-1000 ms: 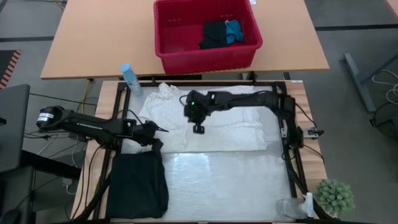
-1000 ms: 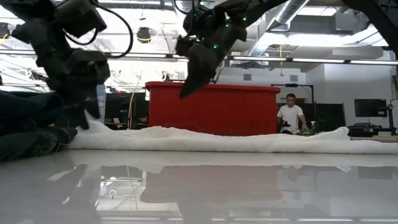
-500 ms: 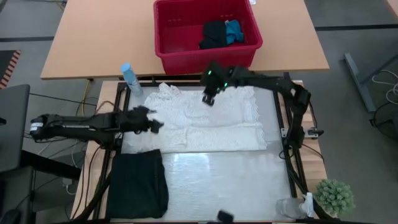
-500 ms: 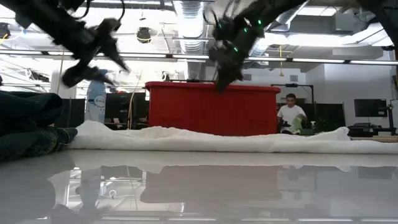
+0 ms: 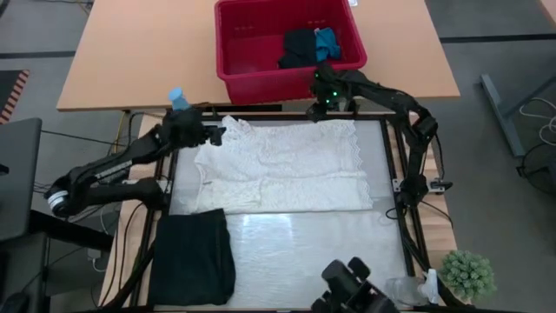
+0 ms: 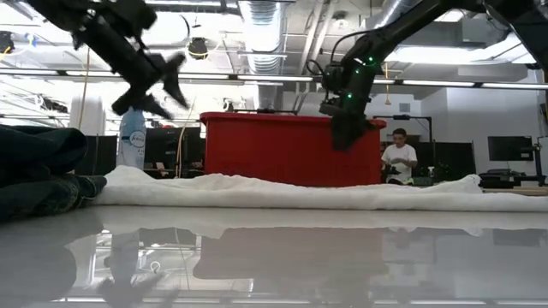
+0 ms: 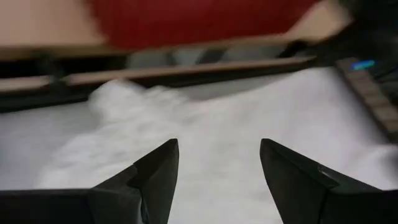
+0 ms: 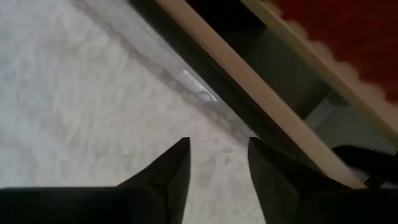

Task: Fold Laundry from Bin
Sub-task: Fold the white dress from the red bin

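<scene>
Two grippers hang over the white cloth. Left gripper, fingers apart and empty, is at its 10 o'clock corner. Right gripper, fingers apart and empty, is at 1 o'clock, near the red bin.

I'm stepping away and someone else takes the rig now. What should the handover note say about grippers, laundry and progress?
Left gripper: open, empty, above the white garment's far left corner.
Right gripper: open, empty, over the garment's far edge, just in front of the red bin.
White garment: spread flat on the work surface, not folded yet.
Black garment: lying folded at the near left corner.
Bin: on the wooden table behind; a black item and a blue item inside.
Left to do: fold the white garment, then fetch and fold the bin's two items.
</scene>
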`<action>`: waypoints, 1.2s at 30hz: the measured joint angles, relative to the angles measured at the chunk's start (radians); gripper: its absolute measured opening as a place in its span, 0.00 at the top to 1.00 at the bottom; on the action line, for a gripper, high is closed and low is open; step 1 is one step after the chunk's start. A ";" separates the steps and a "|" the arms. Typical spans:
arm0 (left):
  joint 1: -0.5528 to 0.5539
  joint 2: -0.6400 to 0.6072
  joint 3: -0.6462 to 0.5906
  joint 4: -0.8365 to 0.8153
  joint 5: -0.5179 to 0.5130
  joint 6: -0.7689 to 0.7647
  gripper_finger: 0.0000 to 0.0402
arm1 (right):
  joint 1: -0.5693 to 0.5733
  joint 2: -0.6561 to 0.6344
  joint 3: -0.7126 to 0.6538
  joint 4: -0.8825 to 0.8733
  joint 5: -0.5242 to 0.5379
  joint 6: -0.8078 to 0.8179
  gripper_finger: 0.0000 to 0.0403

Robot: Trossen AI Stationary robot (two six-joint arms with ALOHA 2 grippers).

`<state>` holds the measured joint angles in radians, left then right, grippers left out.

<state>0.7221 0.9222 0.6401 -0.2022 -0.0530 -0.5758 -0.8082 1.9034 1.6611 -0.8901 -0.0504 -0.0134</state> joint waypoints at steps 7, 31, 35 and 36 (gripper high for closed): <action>0.094 0.254 0.106 -0.119 -0.015 0.133 0.46 | -0.037 0.000 0.000 -0.044 0.073 0.131 0.49; 0.138 0.603 0.306 -0.140 0.072 0.483 0.46 | -0.024 0.014 -0.152 0.033 0.151 -0.381 0.50; 0.139 0.614 0.305 -0.136 -0.023 0.574 0.46 | -0.018 0.045 -0.152 0.034 0.155 -0.405 0.49; 0.139 0.616 0.305 -0.144 -0.060 0.575 0.46 | -0.021 0.053 -0.152 0.033 0.155 -0.403 0.49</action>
<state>0.8611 1.5378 0.9455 -0.3462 -0.1132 -0.0004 -0.8287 1.9563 1.5089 -0.8570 0.1044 -0.4164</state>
